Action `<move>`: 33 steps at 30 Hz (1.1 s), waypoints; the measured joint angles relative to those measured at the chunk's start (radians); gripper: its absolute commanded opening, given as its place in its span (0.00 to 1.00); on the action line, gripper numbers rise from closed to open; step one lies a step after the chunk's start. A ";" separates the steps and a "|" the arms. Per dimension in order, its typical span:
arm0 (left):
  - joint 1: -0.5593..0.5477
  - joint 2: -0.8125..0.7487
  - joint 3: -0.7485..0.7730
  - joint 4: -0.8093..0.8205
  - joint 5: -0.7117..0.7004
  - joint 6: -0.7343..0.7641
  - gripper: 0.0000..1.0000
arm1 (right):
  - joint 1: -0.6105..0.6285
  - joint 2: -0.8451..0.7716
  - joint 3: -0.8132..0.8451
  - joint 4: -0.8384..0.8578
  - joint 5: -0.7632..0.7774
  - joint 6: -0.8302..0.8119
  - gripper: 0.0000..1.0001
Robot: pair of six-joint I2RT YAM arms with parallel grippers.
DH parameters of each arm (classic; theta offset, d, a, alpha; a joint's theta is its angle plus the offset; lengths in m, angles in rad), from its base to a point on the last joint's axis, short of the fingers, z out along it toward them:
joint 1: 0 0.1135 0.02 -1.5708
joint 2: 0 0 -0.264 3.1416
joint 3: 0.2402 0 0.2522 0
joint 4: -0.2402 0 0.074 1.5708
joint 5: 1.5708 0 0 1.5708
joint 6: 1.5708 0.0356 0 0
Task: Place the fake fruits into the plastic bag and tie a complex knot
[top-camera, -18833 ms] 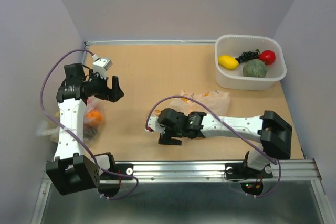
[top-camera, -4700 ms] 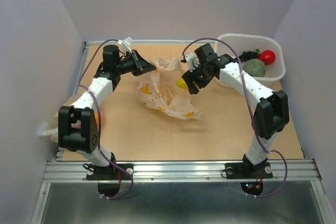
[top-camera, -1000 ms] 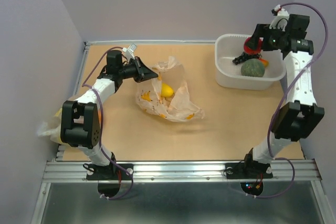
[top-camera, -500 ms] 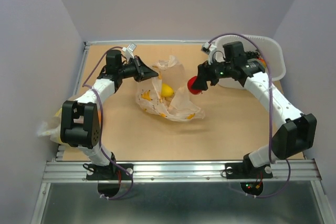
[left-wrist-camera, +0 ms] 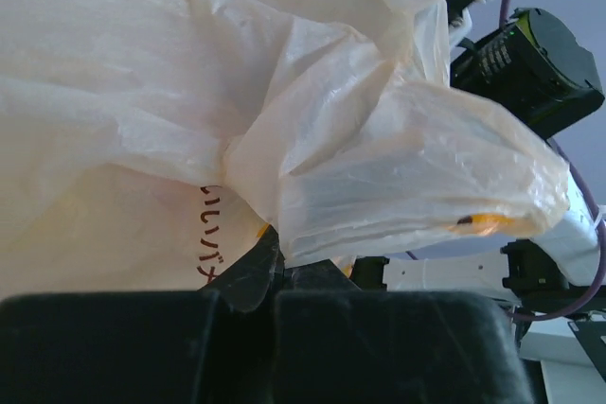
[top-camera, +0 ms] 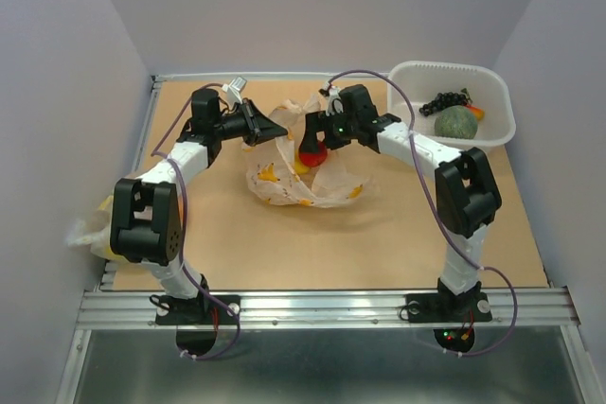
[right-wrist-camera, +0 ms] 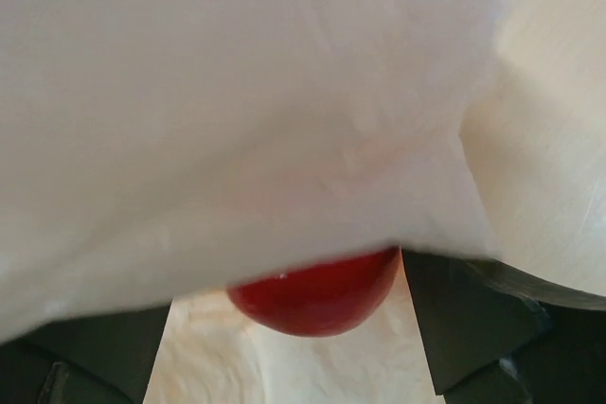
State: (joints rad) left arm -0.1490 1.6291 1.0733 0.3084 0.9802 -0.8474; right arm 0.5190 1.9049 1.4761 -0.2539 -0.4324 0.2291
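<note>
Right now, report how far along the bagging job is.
Done: a yellow fruit lies inside the plastic bag. In hand: the left gripper pinches the bag's rim, holding it up, while the right gripper, jaws open, has the red fruit between its fingers at the bag's mouth. Left: the grapes and the green fruit sit in the white tub, and no knot is tied.

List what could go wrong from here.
The plastic bag drapes over the right gripper; pulling back may drag it along. The left gripper pinches only a thin fold, so a tug might free it. The red fruit sits near the bag's mouth and may roll out.
</note>
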 measured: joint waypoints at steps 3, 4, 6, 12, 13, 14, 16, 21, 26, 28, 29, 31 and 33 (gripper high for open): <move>0.000 0.012 0.000 0.005 0.006 -0.008 0.00 | 0.000 0.030 0.024 0.040 0.030 0.034 1.00; 0.000 0.016 0.000 0.005 0.007 -0.010 0.00 | 0.000 0.025 0.025 0.047 0.032 0.040 1.00; 0.000 0.019 0.000 0.006 0.010 -0.012 0.00 | 0.000 0.004 0.023 0.058 0.031 0.039 1.00; 0.014 0.031 0.001 0.011 0.019 -0.014 0.00 | 0.000 -0.213 -0.064 0.013 0.014 -0.029 1.00; 0.019 0.035 0.001 0.011 0.021 -0.014 0.00 | -0.002 -0.256 -0.067 -0.011 0.015 -0.044 1.00; 0.021 0.038 0.001 0.011 0.023 -0.014 0.00 | -0.009 -0.289 -0.067 -0.033 0.014 -0.056 1.00; 0.027 0.042 0.001 0.010 0.025 -0.014 0.00 | -0.029 -0.334 -0.065 -0.064 0.013 -0.068 0.97; 0.029 0.051 0.016 0.001 0.030 -0.002 0.00 | -0.235 -0.328 0.013 -0.205 0.016 -0.143 0.93; 0.029 0.067 0.043 -0.017 0.034 0.021 0.00 | -0.468 -0.166 0.218 -0.309 0.103 -0.246 0.95; 0.029 0.072 0.050 -0.029 0.034 0.030 0.00 | -0.523 -0.088 0.317 -0.353 0.164 -0.291 1.00; 0.029 0.076 0.054 -0.035 0.033 0.035 0.00 | -0.542 -0.050 0.362 -0.364 0.194 -0.312 1.00; 0.029 0.085 0.063 -0.040 0.033 0.042 0.00 | -0.581 0.031 0.458 -0.401 0.240 -0.339 1.00; 0.029 0.090 0.068 -0.046 0.031 0.047 0.00 | -0.610 0.104 0.543 -0.447 0.270 -0.357 1.00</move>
State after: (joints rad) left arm -0.1200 1.7195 1.1408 0.2626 1.0115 -0.8009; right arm -0.0914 2.0087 2.0193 -0.7013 -0.1619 -0.1276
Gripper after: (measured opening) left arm 0.024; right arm 0.997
